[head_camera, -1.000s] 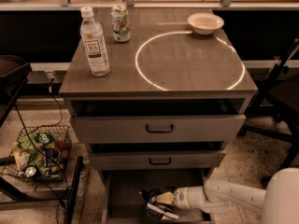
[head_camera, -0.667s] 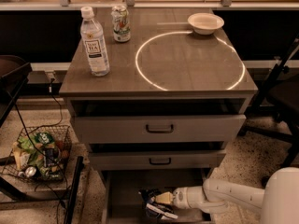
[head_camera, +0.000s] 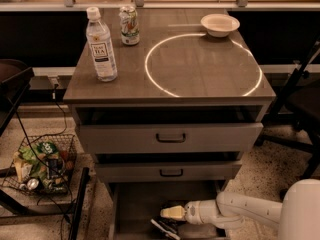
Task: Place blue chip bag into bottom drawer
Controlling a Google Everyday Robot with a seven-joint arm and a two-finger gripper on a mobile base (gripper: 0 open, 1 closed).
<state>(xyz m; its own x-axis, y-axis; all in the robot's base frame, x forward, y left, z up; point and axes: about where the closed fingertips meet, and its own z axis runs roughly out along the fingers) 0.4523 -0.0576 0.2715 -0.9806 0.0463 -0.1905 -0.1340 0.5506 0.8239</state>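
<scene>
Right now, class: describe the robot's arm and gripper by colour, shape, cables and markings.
The arm is smooth, white and tubular with rounded joints; no cables or markings show. The gripper, at the bottom drawer, has a cream-coloured tip.

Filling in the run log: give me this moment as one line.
stage: placing | hand: inside open bottom drawer | blue chip bag: at hand, low over drawer floor | release: yes

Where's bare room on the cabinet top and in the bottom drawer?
Cabinet top: centre and front bare, bordered by water bottle and can on the left, white bowl back right. Bottom drawer: floor bare on the left wall side; middle crowded, the gripper low at the blue chip bag.
</scene>
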